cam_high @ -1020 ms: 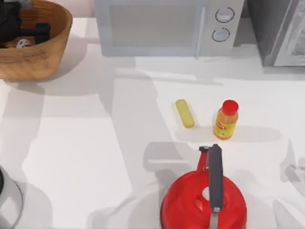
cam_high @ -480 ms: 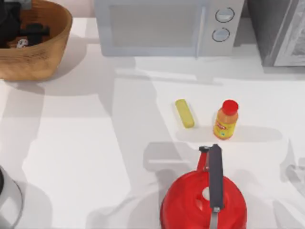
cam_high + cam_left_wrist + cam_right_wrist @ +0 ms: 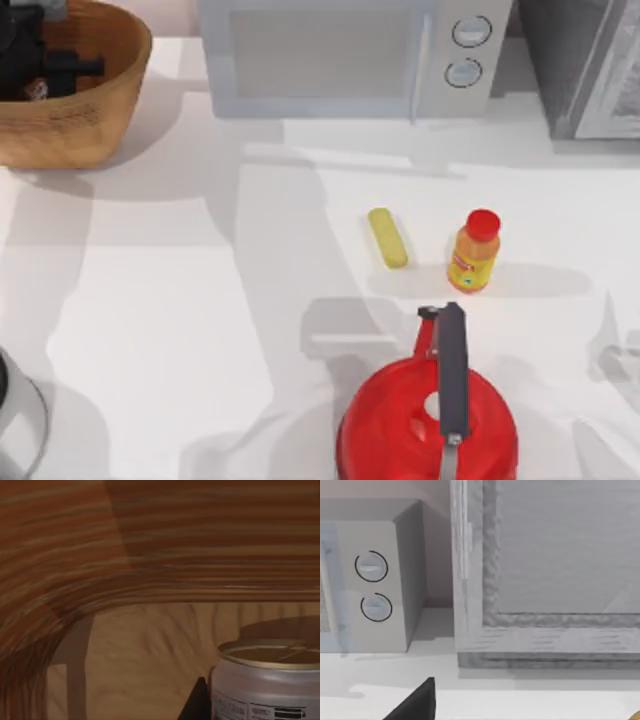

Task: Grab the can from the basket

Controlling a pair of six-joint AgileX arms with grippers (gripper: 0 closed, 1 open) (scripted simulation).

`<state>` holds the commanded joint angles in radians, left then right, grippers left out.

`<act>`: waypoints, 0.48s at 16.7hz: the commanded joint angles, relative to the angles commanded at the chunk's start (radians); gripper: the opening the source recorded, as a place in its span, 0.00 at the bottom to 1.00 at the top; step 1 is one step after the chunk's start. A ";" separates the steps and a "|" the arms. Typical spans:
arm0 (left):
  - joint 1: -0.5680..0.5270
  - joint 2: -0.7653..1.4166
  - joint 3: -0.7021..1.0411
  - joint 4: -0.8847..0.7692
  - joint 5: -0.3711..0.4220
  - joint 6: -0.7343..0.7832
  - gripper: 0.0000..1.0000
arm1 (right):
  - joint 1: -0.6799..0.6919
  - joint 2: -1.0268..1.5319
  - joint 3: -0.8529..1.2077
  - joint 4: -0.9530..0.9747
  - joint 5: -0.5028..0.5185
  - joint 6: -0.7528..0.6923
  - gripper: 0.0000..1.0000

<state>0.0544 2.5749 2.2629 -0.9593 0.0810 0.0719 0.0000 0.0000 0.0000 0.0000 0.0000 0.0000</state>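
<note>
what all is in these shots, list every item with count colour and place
basket: one, tan-brown wicker, far left corner of the table in the top view
can: one, silver-white body with a dull gold top, standing on the basket floor
microwave: one, pale grey with two round dials, at the back middle
grey cabinet: one, at the back right
yellow bar: one, lying flat at the table's middle
orange bottle: one, red cap, upright just right of the bar, apart from it
red kettle: one, dark grey handle, at the near edge
grey round object: one, at the near left edge, too cut off to identify
table: one, white
left pincer: one, black, inside the basket by the can
</note>
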 joint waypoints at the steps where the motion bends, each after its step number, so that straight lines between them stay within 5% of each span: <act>1: 0.000 0.000 0.000 0.000 0.000 0.000 0.00 | 0.000 0.000 0.000 0.000 0.000 0.000 1.00; 8: 0.002 -0.027 0.014 -0.001 -0.005 0.005 0.00 | 0.000 0.000 0.000 0.000 0.000 0.000 1.00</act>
<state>0.0566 2.5475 2.2764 -0.9605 0.0762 0.0768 0.0000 0.0000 0.0000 0.0000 0.0000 0.0000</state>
